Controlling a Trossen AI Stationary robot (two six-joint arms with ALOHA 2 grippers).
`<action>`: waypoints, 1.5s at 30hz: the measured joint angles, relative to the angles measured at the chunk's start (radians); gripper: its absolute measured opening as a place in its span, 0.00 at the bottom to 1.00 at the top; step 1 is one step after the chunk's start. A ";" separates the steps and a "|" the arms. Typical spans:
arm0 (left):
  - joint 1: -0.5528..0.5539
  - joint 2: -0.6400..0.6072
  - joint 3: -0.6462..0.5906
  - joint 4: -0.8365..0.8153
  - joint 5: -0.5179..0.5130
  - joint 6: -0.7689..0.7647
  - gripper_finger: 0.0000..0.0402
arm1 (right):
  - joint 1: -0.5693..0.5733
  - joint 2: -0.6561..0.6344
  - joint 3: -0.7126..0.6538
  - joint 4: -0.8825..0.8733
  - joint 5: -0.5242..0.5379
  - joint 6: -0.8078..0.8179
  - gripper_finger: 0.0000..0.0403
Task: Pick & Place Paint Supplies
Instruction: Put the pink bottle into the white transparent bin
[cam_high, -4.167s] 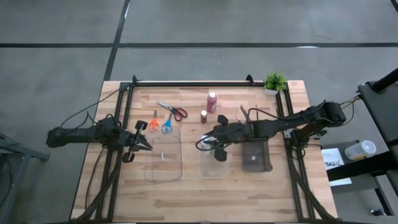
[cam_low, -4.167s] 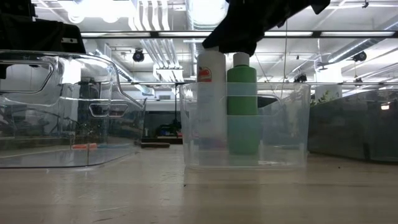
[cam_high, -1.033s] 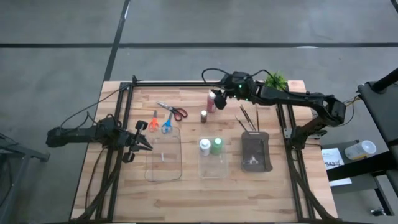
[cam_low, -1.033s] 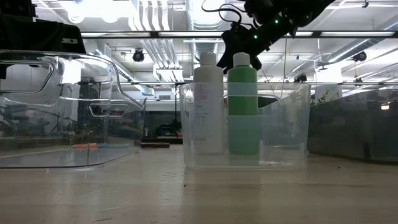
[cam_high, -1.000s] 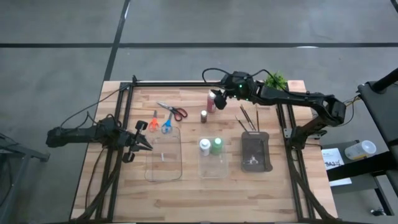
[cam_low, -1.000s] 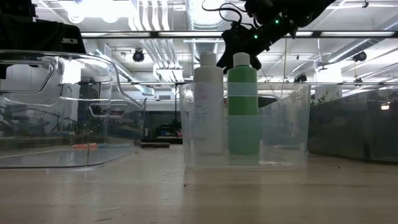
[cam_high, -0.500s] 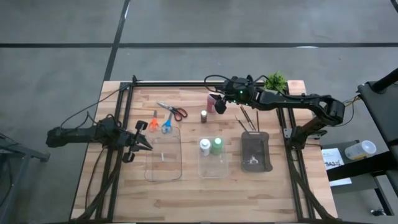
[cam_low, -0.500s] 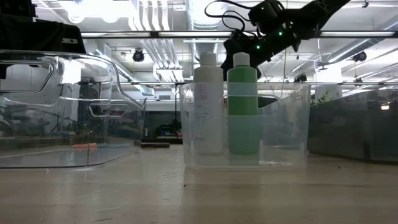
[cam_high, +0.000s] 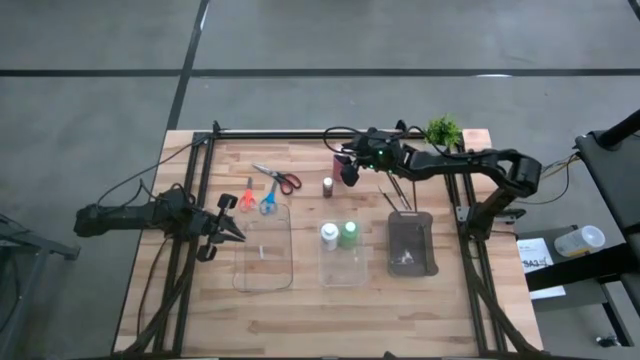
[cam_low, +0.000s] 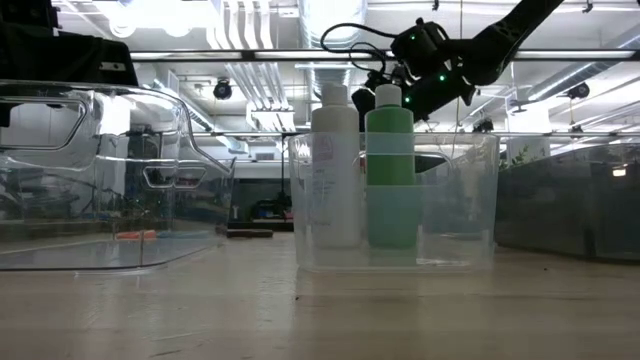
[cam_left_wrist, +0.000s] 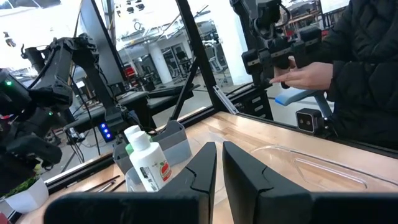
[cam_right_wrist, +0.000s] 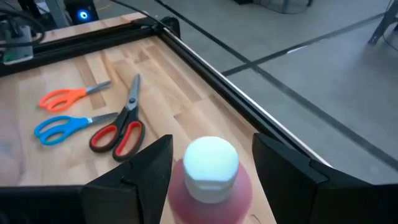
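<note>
My right gripper (cam_high: 349, 170) (cam_right_wrist: 214, 180) hangs open over the red paint bottle (cam_right_wrist: 211, 171) (cam_high: 341, 159), which stands upright near the table's far edge. One finger is on each side of its white cap, and I see no touch. The brownish bottle (cam_high: 327, 186) stands just beside it. The white bottle (cam_high: 328, 236) (cam_low: 335, 170) and green bottle (cam_high: 348, 234) (cam_low: 390, 170) stand in a clear tray (cam_high: 343, 268). Red scissors (cam_high: 280, 179), orange scissors (cam_high: 246, 195) and blue scissors (cam_high: 268, 200) lie flat, as do the brushes (cam_high: 396, 190). My left gripper (cam_high: 230, 229) (cam_left_wrist: 218, 163) waits shut at the table's left.
A second clear tray (cam_high: 263, 252) lies by the left gripper, and a dark grey tray (cam_high: 412, 244) sits right of the bottle tray. A small potted plant (cam_high: 442, 130) stands at the far right corner. A person (cam_left_wrist: 360, 68) in a dark jacket shows beyond the table.
My right gripper has moved toward the far edge, from over the bottle tray to the red bottle, until its fingers flank the cap. Its arm has sunk lower over the table. The bottles, scissors and left arm have kept still.
</note>
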 joint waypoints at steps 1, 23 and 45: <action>0.000 0.000 0.000 0.000 0.000 0.000 0.09 | -0.001 0.002 0.000 -0.002 0.000 0.000 0.54; 0.000 0.000 0.000 0.000 0.000 0.000 0.09 | -0.002 0.036 0.002 -0.002 -0.010 0.004 0.28; 0.000 0.000 0.000 0.000 0.000 0.000 0.09 | -0.002 0.035 0.002 -0.003 -0.005 0.018 0.28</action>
